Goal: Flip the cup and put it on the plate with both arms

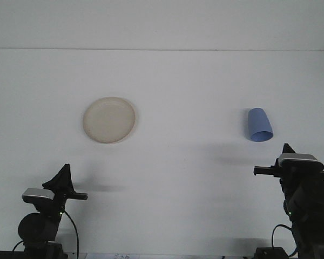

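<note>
Blue plastic cup (259, 124), lying on its side well right of the cream plate (109, 120), probably light, stiff and slippery; best pinched across its rim; both grippers' finger states indiscernible.

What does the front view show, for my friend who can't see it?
A blue cup lies on its side on a white table, far right of an empty cream plate. The right gripper is raised near the cup; the left gripper sits low.
</note>
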Controlling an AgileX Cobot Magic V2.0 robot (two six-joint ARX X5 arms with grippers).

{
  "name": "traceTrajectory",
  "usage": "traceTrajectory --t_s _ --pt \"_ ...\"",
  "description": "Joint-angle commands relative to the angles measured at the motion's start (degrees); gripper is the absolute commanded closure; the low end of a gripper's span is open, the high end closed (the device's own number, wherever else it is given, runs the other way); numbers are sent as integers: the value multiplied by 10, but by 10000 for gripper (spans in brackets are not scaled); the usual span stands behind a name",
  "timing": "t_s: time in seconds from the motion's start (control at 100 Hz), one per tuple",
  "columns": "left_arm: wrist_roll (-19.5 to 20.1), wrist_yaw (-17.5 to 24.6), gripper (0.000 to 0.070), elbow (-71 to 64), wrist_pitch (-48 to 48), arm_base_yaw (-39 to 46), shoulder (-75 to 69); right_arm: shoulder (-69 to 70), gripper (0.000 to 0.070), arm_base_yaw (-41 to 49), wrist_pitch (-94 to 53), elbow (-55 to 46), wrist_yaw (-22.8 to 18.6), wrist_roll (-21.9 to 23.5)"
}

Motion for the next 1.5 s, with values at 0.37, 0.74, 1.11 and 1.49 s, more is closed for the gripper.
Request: traceTrajectory --t_s 0.37,0.74,1.11,1.49 --pt "-2 1 687 -10 9 0 -1 114 345 0 232 -179 -7 81" --pt "-2 1 687 -10 9 0 -1 289 345 -1 534 -251 -62 80" --pt "-2 1 686 -10 9 0 -1 537 345 -8 736 -199 -76 82" --pt "-3 1 686 -10 9 0 -1 635 697 -23 729 -72 -123 71"
